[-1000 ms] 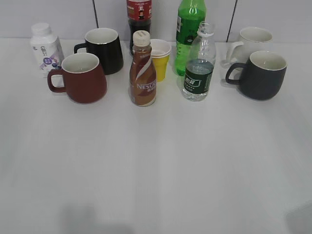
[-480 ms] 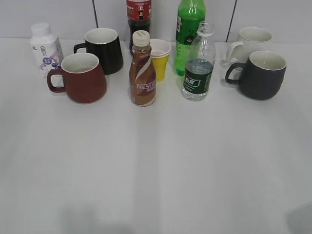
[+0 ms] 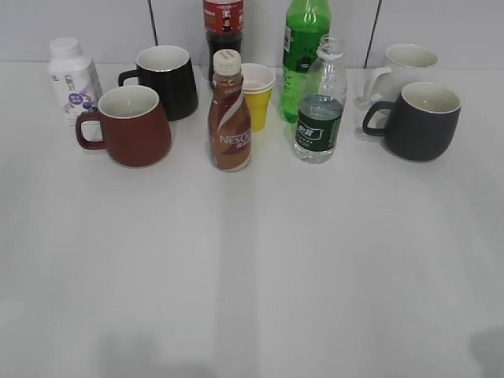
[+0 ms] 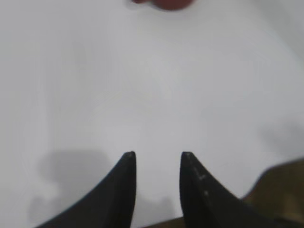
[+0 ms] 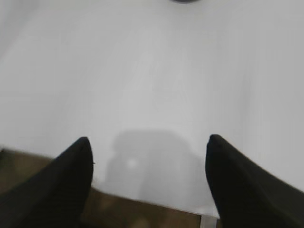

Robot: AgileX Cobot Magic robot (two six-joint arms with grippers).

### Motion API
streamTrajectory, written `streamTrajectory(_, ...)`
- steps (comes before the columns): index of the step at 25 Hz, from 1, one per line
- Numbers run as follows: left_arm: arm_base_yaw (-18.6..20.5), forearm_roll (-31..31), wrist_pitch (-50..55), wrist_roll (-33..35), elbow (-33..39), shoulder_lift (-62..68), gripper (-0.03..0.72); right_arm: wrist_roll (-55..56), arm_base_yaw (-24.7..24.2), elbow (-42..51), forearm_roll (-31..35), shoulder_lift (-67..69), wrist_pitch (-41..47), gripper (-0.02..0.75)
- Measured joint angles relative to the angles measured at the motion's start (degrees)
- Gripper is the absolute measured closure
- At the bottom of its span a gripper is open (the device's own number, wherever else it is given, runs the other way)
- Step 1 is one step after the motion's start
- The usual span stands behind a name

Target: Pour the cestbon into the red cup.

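Note:
The cestbon (image 3: 319, 118), a small clear bottle with a dark green label and no cap, stands upright at the back, right of centre. The red cup (image 3: 130, 126) stands upright at the back left, handle to the left. A blurred sliver of the red cup (image 4: 164, 4) shows at the top of the left wrist view. My left gripper (image 4: 156, 154) is open and empty over bare table near the front edge. My right gripper (image 5: 148, 140) is wide open and empty, also over bare table near the front edge. Neither gripper shows in the exterior view.
A brown Nescafe bottle (image 3: 230, 118) stands between cup and cestbon. Behind are a black mug (image 3: 167, 79), a yellow paper cup (image 3: 258, 94), a green soda bottle (image 3: 305, 47) and a cola bottle (image 3: 223, 24). A dark grey mug (image 3: 417, 122), a white mug (image 3: 405, 67) and a white pill bottle (image 3: 72, 75) flank them.
Nothing on the table has moved. The grey shadow at the lower right corner has drawn back a little toward the corner.

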Motion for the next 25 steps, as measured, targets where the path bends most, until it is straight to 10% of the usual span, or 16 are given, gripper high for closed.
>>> streamTrajectory(7, 10.83, 0.00, 0.00, 0.00, 0.00, -6.72, 0.450, 0.00, -12.23, 0.07, 0.13, -2.48, -0.05, 0.183)
streamTrajectory(25, 11.54, 0.00, 0.05, 0.00, 0.00, -14.08, 0.451, 0.00, -9.52, 0.07, 0.34, -9.76, 0.00, 0.183)
